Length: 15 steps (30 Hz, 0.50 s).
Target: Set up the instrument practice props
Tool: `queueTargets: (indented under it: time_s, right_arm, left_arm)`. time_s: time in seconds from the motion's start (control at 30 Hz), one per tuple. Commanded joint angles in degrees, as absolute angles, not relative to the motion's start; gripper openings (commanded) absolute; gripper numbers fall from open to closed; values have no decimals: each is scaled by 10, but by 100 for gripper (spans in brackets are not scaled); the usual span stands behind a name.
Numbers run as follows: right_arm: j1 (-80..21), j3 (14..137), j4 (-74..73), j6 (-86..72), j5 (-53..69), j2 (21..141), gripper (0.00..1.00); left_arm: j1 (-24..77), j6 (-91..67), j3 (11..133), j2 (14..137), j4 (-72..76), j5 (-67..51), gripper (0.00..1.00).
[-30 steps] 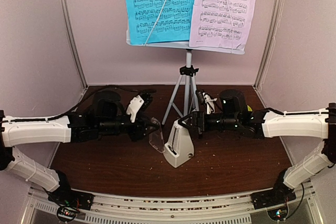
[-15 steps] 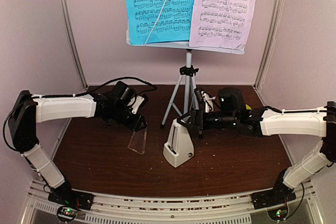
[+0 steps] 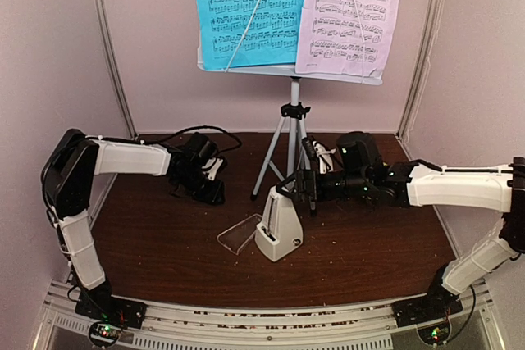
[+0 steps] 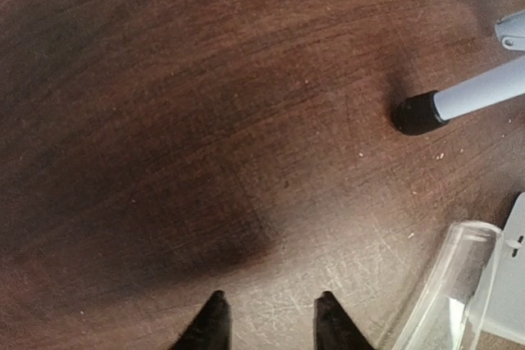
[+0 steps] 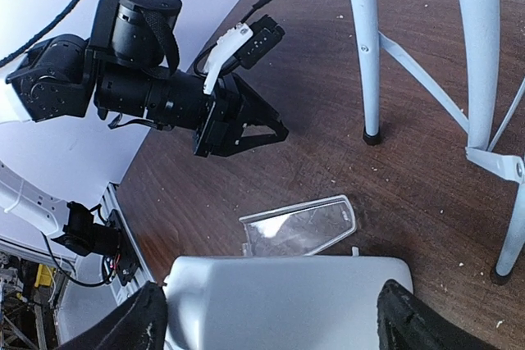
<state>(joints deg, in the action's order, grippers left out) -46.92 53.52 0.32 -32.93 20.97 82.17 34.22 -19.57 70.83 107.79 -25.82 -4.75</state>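
Standing mid-table (image 3: 164, 260), the metronome (image 3: 279, 234) is clamped near its top by the right gripper (image 3: 297, 190). It is judged rigid, light and smooth; the sloped faces may slip, so a lower hold is advised. A clear cover (image 3: 239, 234) lies just left, and the tripod legs (image 3: 283, 149) are just behind. The left gripper (image 3: 212, 192) is partly open and holds nothing.

Clear plastic cover (image 3: 239, 234) flat on the crumb-speckled dark wooden table (image 3: 156, 243).
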Motion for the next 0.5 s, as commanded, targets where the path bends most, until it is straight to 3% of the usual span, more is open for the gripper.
queueTargets:
  time_s: [0.0,0.1,0.2,0.47]
  right_arm:
    - [-474,541,-98,-317,189,807,89]
    - [-474,540,-119,-320,179,773,90]
    - [-474,511,-142,-324,163,734,88]
    - [-474,394,-117,-351,157,703,74]
  left_arm:
    - [337,-210,706,1043,-245,-34,44]
    - [337,-200,663,978,-199,-56,51]
    - [339,-189,605,917,-127,-107,52]
    - [382,-177,548,890,-29,-166,42]
